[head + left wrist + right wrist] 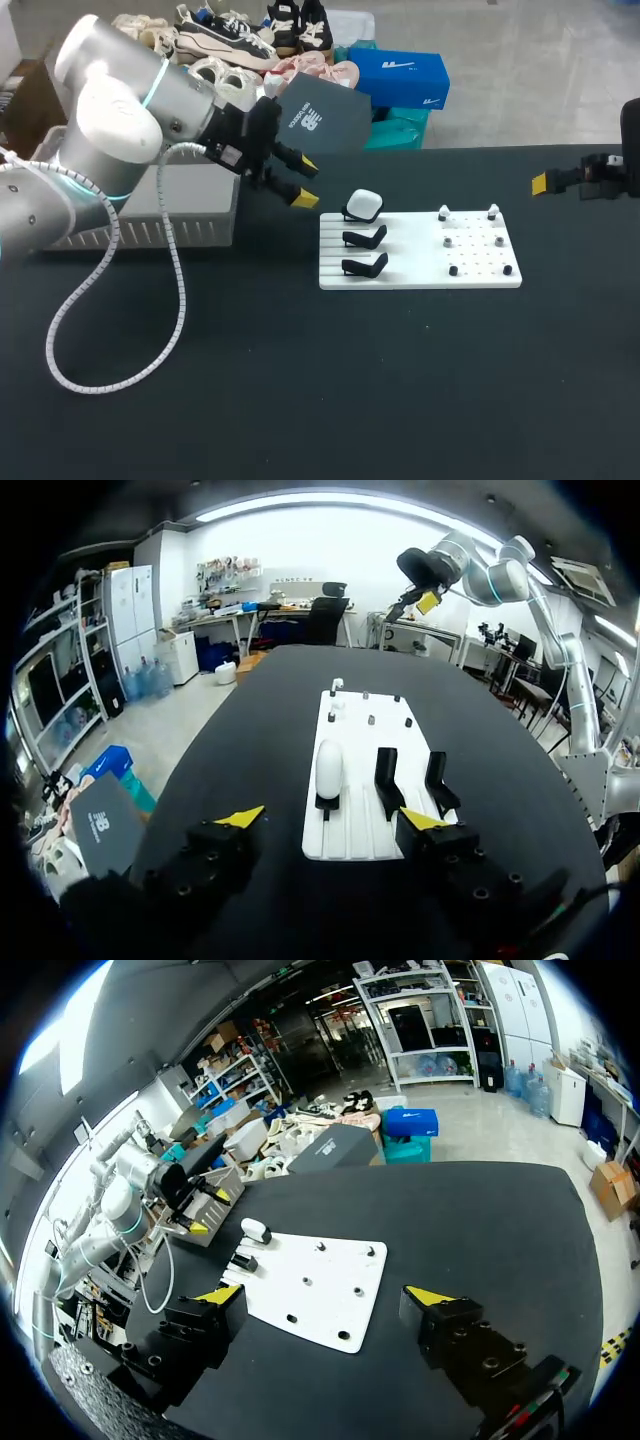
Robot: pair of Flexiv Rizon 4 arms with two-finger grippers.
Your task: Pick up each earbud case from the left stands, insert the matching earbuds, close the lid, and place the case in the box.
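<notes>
A white earbud case (364,205) sits on the rearmost of three black stands at the left end of a white board (420,276). The other two stands (365,238) (365,266) are empty. Two small white earbuds sit on pegs at the board's right end. My left gripper (298,180) hovers open just left of the case. In the left wrist view the left gripper (332,820) has the case (329,768) ahead, nothing between its fingers. My right gripper (326,1296) stands open, far right of the board (320,1290).
A grey ribbed box (190,232) stands at the back left, partly hidden behind my left arm. A white cable (175,290) loops from that arm over the table's left half. The table's front and right sides are bare black cloth.
</notes>
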